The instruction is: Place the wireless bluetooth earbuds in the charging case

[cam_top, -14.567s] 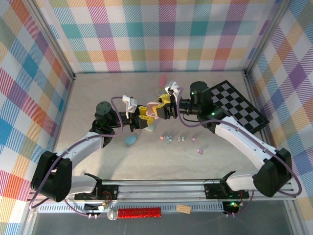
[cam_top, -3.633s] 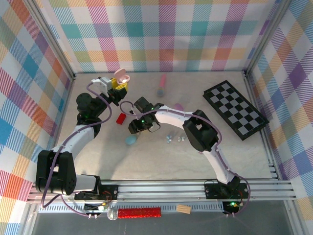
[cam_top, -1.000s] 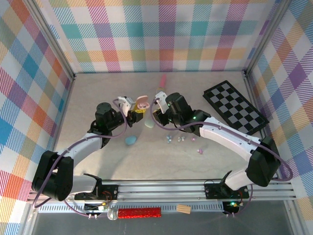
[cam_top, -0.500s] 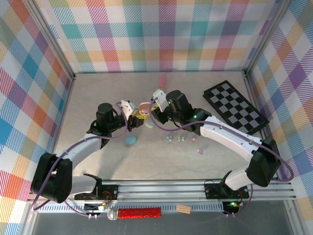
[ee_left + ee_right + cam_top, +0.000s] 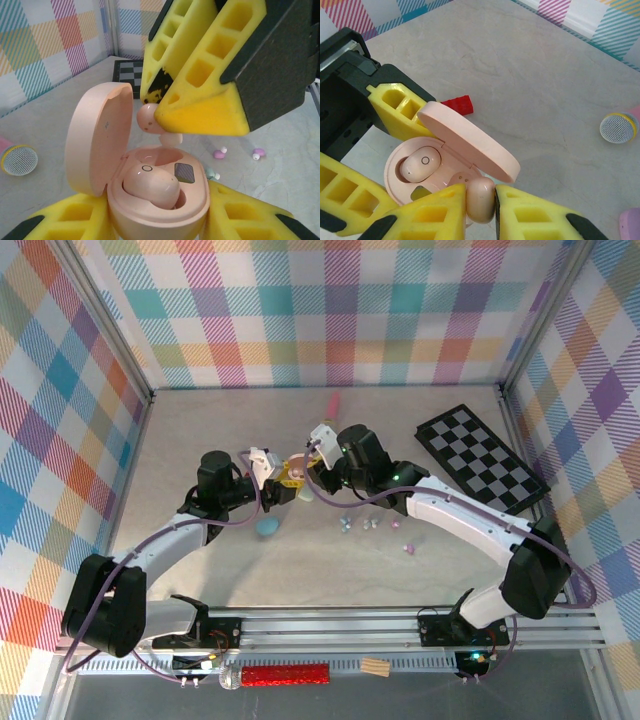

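Earbud [image 5: 480, 200], pinched by right fingers [image 5: 535, 215], has neared the open case [image 5: 160, 215] gripped by left fingers [image 5: 65, 222].

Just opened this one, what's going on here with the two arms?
The left gripper holds a pink charging case upright with its lid open. One pink earbud sits in its socket. The right gripper pinches a second pink earbud just above the open case, not yet pushed into place.
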